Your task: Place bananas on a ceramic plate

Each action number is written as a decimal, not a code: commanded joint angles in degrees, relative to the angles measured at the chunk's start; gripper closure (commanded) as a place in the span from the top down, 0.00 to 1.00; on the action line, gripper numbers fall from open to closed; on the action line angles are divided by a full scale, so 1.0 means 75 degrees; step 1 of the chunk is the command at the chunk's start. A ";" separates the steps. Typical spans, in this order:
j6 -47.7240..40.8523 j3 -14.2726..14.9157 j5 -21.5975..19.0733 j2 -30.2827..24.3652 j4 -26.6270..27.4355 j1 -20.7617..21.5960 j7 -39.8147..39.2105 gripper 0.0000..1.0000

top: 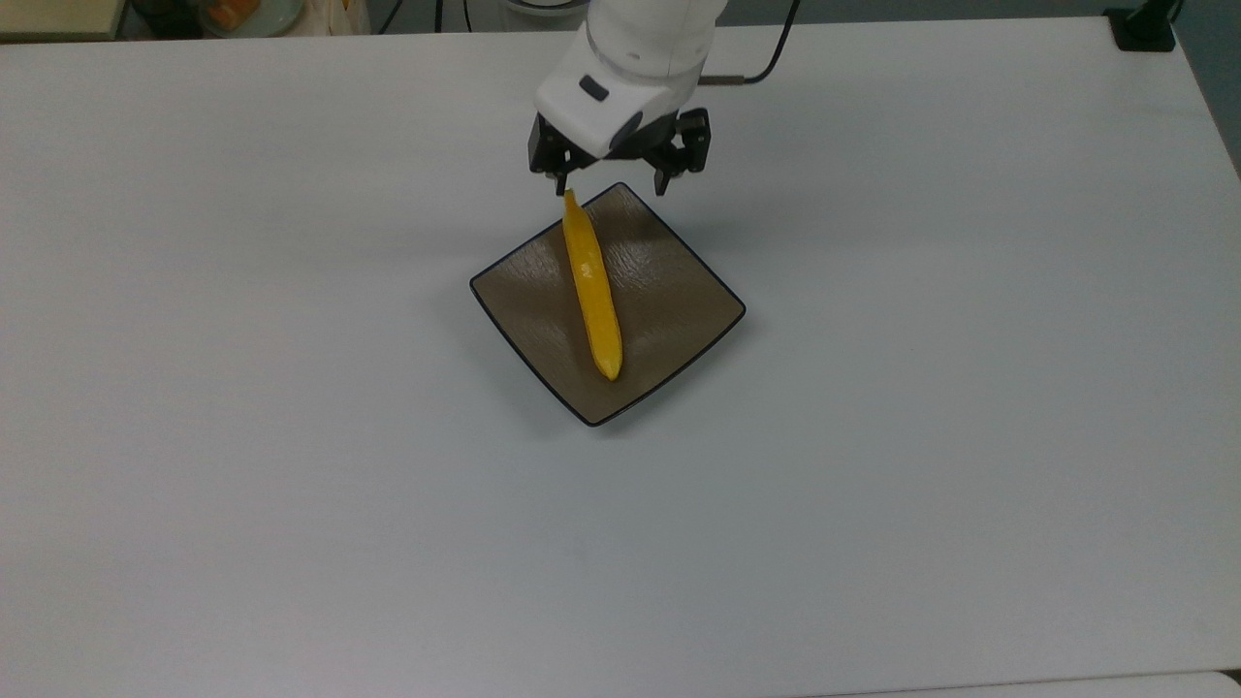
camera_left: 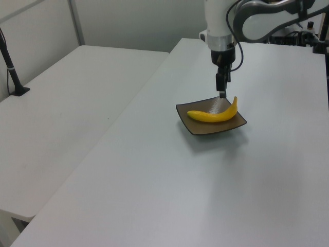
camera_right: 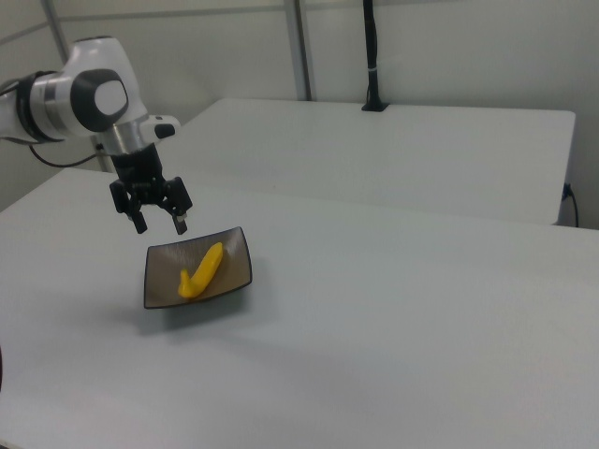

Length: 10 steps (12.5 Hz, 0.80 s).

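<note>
The yellow banana (top: 592, 286) lies across the square brown-grey ceramic plate (top: 669, 291), from its far corner toward its near edge. In the left view the banana (camera_left: 213, 115) curves up at the plate's (camera_left: 203, 127) right side, and the right view shows the banana (camera_right: 202, 270) resting inside the plate (camera_right: 235, 263). My gripper (top: 612, 185) hangs open above the plate's far corner, clear of the banana, with nothing between its fingers. It also appears lifted above the plate in the left view (camera_left: 221, 91) and the right view (camera_right: 160, 224).
The plate sits mid-table on a wide white tabletop (top: 291, 485). A black cable (top: 776, 58) runs from the arm across the far side. A second white table (camera_left: 61, 113) stands beside it, with a black post (camera_left: 10, 67) at its edge.
</note>
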State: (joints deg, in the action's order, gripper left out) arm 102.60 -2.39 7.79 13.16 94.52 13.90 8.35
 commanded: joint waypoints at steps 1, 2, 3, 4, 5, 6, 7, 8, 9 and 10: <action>-0.0425 0.0037 -0.0205 -0.0815 0.0182 -0.0293 -0.0153 1.00; -0.0391 0.0049 -0.0578 -0.1038 0.0334 -0.0492 -0.0199 1.00; -0.0379 0.0049 -0.0744 -0.1203 0.0405 -0.0575 -0.0211 1.00; -0.0344 0.0061 -0.0815 -0.1262 0.0475 -0.0634 -0.0188 1.00; -0.0332 0.0096 -0.1060 -0.1390 0.0499 -0.0739 -0.0200 1.00; -0.0332 0.0166 -0.1155 -0.1438 0.0511 -0.0763 -0.0269 1.00; -0.0344 0.0247 -0.1156 -0.1450 0.0546 -0.0752 -0.0293 1.00; -0.0320 0.0295 -0.1156 -0.1485 0.0616 -0.0752 -0.0293 1.00; -0.0309 0.0388 -0.1179 -0.1486 0.0652 -0.0729 -0.0293 1.00; -0.0146 0.0470 -0.1179 -0.1520 0.0687 -0.0670 -0.0305 1.00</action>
State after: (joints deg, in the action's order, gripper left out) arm 100.31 -0.53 0.40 3.94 97.04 8.16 7.52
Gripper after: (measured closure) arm 0.000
